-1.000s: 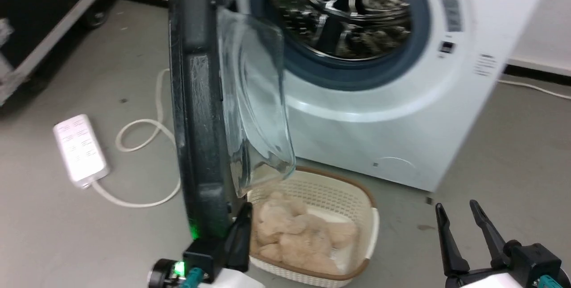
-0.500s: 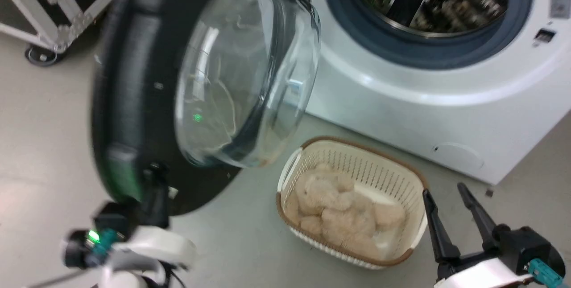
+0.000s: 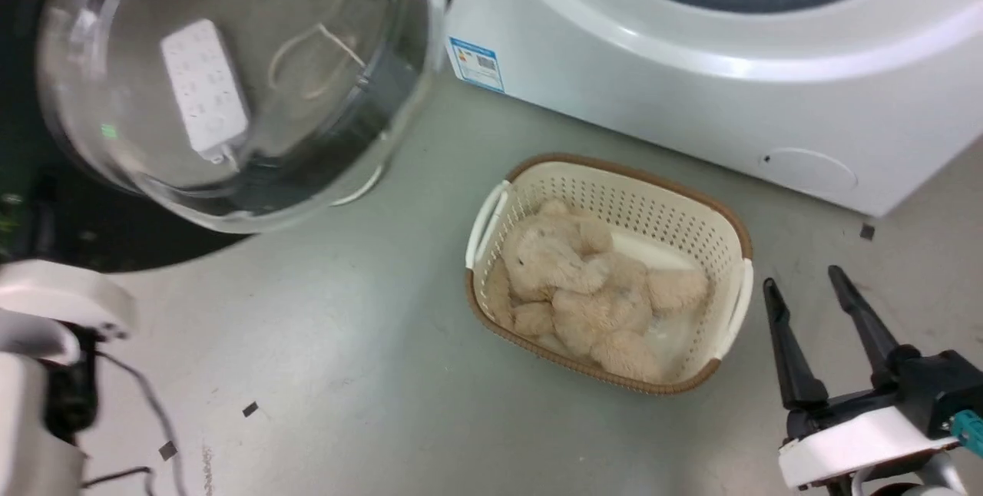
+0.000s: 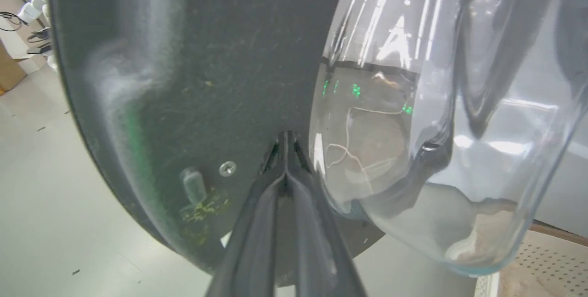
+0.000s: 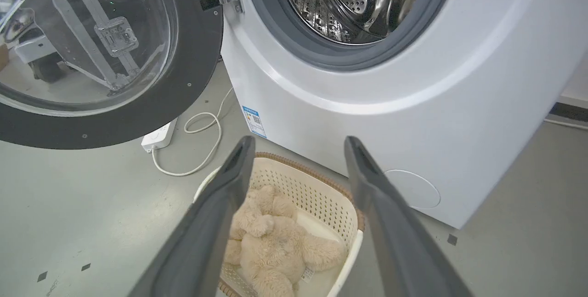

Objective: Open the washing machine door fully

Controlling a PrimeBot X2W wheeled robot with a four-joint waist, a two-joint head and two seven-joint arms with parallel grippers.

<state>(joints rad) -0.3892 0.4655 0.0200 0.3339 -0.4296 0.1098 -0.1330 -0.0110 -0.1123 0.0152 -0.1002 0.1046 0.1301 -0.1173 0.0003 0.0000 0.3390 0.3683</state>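
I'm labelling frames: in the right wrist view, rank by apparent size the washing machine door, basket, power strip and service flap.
1. washing machine door, though cropped.
2. basket.
3. service flap and power strip: close, strip partly hidden, so unranked.

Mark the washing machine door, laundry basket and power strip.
washing machine door (image 5: 197,58): right wrist view, black rim.
laundry basket (image 3: 486,226): head view, left handle.
power strip (image 5: 158,135): right wrist view, white casing.

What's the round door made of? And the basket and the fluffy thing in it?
Door: the middle looks like clear glass, since you can see through it and it glints. Its black rim looks like glossy plastic.
Basket: probably cream plastic, with moulded rows of holes.
Fluffy thing: beige plush, fuzzy all over.
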